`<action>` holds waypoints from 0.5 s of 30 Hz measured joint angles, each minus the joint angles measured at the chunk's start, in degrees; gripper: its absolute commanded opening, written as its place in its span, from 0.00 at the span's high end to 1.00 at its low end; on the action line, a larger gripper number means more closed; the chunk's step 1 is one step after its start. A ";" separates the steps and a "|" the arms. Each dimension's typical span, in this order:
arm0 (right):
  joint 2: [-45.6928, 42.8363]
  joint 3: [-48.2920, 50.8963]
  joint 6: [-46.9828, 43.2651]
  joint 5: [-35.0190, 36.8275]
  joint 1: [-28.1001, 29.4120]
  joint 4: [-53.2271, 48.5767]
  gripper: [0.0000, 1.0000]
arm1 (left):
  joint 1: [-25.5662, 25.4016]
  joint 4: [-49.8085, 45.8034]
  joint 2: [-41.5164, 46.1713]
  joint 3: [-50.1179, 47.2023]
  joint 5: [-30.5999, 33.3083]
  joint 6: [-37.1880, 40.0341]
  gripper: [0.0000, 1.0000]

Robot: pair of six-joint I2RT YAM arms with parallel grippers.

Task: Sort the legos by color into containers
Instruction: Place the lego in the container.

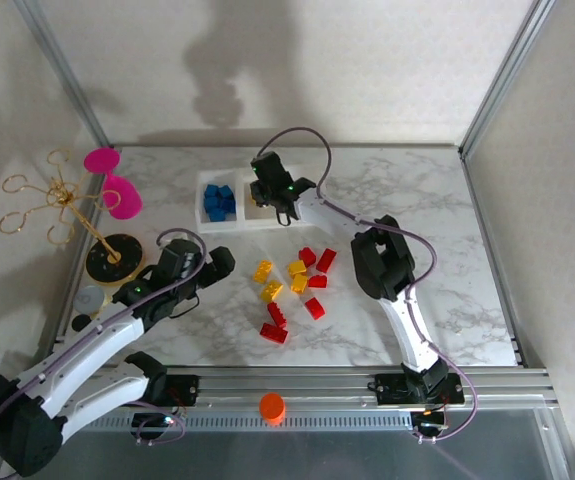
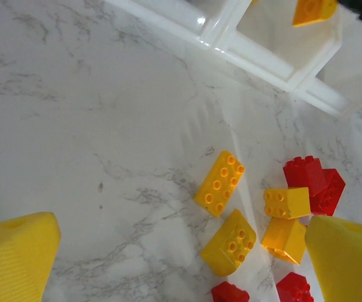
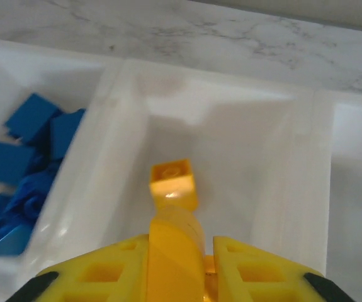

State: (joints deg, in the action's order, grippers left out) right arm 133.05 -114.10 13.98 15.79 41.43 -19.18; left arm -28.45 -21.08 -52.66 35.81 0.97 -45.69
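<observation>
your right pincer [image 3: 181, 267] is pinched narrow on a yellow brick [image 3: 175, 236], whose long axis runs straight out between the fingers. directly under and just ahead of its tip is the middle container [image 3: 250, 126], with another yellow brick [image 3: 173, 182] on its floor. the blue legos [image 3: 23, 170] lie in the neighbouring bin [image 3: 17, 63] to the pincer's left. your left pincer [image 2: 181, 258] stands wide, with loose yellow legos [image 2: 220, 182] just ahead of it on the table [image 2: 73, 126].

The legos [image 2: 220, 183] are glossy plastic, the containers [image 2: 262, 60] translucent white plastic, the table [image 2: 73, 126] smooth and marble-patterned.
</observation>
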 measured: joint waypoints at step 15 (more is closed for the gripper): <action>-13.49 13.38 -1.88 -2.51 2.34 -2.54 0.43 | 0.00 -0.46 4.55 1.05 0.00 0.44 0.00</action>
State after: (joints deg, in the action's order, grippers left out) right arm 119.57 -100.73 12.10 13.28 43.77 -21.71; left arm -28.45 -21.54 -48.12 36.86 0.97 -45.25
